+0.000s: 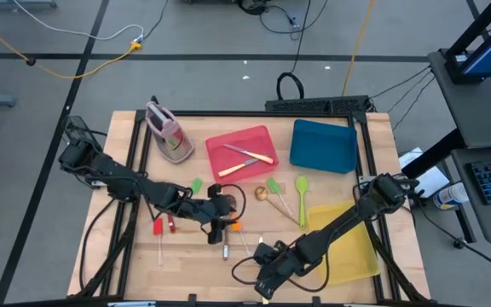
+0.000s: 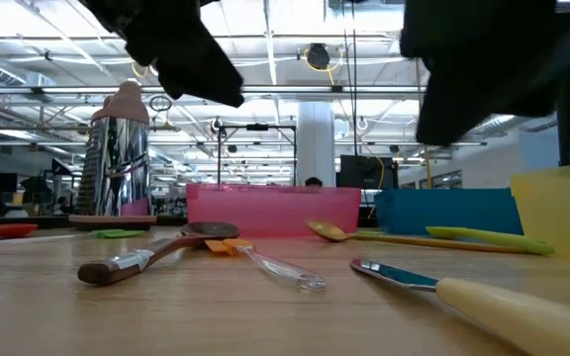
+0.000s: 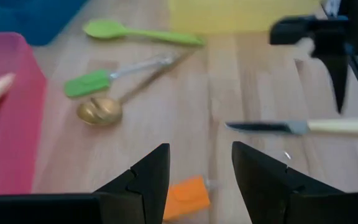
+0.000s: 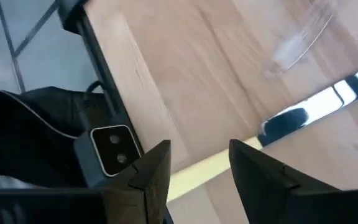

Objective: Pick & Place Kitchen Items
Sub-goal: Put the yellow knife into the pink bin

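Both pincers gape empty: left pincer (image 3: 201, 180) above the orange-headed utensil (image 3: 188, 194), right pincer (image 4: 197, 168) over a cream-handled knife (image 4: 278, 127).

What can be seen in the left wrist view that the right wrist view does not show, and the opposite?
Only the left wrist view shows the open left gripper above an orange-headed utensil, a brown spoon, two green utensils and the red tray. Only the right wrist view shows the open right gripper up close at the table edge. Both show the cream-handled knife on the wood.
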